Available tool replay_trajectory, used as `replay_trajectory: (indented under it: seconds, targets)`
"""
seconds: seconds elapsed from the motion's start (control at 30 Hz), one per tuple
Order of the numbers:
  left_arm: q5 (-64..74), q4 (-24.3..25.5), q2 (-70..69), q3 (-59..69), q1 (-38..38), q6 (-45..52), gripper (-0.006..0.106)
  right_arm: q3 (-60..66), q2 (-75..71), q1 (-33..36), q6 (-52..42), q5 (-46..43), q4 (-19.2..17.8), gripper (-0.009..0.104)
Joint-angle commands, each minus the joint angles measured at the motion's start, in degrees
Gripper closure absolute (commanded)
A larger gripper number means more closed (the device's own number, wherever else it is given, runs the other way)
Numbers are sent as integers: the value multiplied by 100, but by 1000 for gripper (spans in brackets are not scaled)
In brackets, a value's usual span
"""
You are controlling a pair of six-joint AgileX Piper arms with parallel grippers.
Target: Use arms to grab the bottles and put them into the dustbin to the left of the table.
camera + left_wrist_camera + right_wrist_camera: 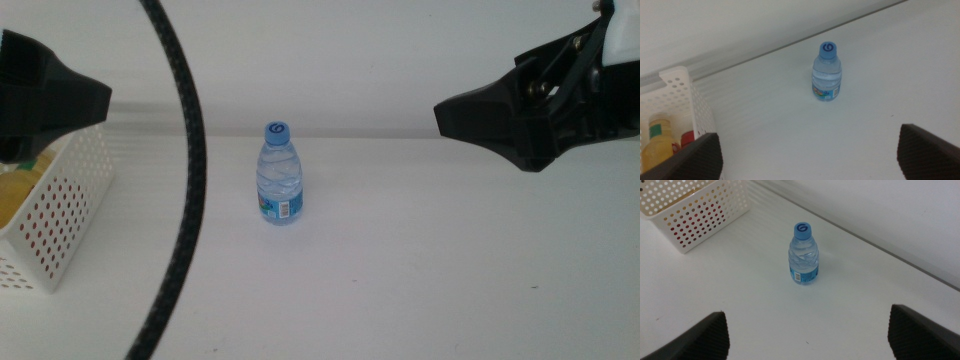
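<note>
A small clear water bottle [280,176] with a blue cap stands upright mid-table, free of both grippers. The white perforated dustbin [62,215] sits at the table's left edge. Inside it lie a yellow juice bottle [659,146] and a red can [688,139]. My left gripper [90,100] hangs above the dustbin, well left of the water bottle [827,73]. In the left wrist view the left gripper [809,134] is open and empty. My right gripper [450,110] hovers high at the right, away from the bottle [803,255]. The right gripper [806,311] is also open and empty.
A thick black cable [185,150] arcs down in front of the middle camera, between the dustbin and the bottle. The white table [430,270] meets a pale wall at the back. The dustbin [695,210] shows red through its holes.
</note>
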Motion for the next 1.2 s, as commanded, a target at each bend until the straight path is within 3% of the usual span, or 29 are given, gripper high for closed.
replay_trajectory:
  seconds: [0.0,0.2,0.47,0.77,1.17]
  targets:
    - [-86,75,-11,-1,-57,-81,7,-74,-34,5,14,19,-69,10]
    - [-438,-30,19,93,-57,-46,7,-74,-34,5,14,19,-69,10]
    - [-2432,-387,-303,1529,-57,292,7,-74,-34,5,14,8,-48,10]
    - [-4369,-1140,-354,2870,-57,1306,7,-74,-34,5,14,-2,-48,10]
    - [-7243,-1294,-333,4909,-222,1061,7,-74,-34,5,14,-2,-48,10]
